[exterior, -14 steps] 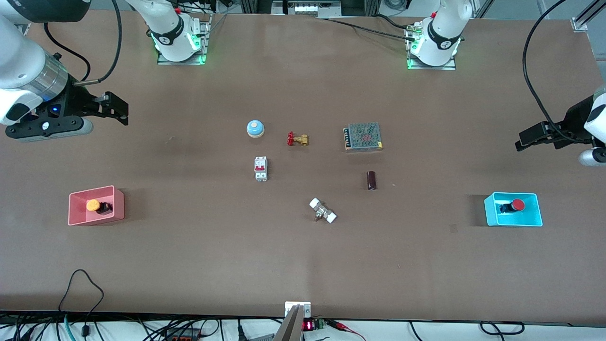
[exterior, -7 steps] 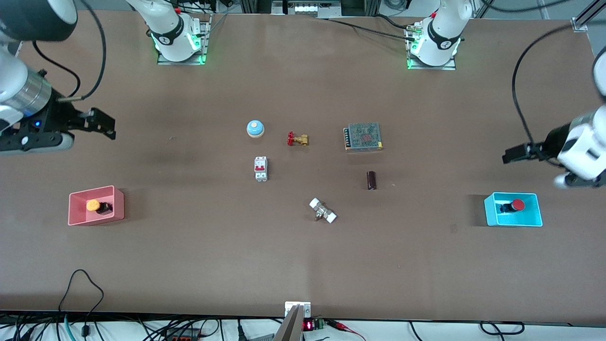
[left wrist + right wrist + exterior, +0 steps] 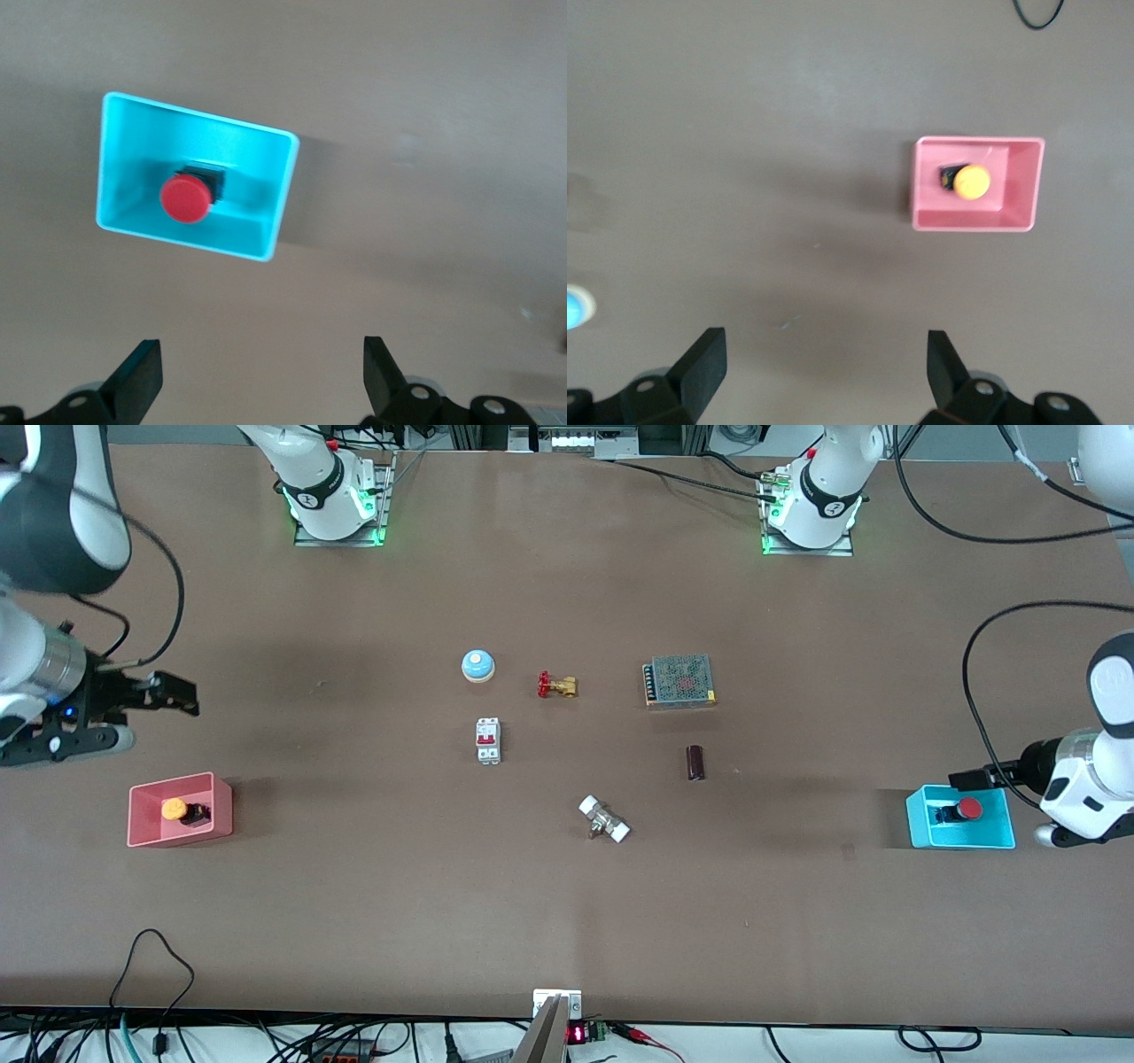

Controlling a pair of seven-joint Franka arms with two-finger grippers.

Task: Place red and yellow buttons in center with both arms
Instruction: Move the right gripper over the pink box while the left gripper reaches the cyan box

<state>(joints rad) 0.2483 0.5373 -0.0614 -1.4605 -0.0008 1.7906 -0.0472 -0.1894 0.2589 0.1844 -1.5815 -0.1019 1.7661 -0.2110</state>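
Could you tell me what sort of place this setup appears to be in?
Most likely a robotics lab bench: a brown table with bolted arm bases, loose electrical parts such as a circuit breaker and a power supply, and cables along the edge.

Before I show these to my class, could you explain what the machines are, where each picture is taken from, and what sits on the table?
Two white robot arms work at a brown table. One picture looks down from across it; two come from cameras on the arms' wrists. The left claw hangs open over the blue bin holding the red button. The right claw is open over bare table near the pink bin holding the yellow button. Neither holds anything. Mid-table lie a brass valve, a breaker and other parts.
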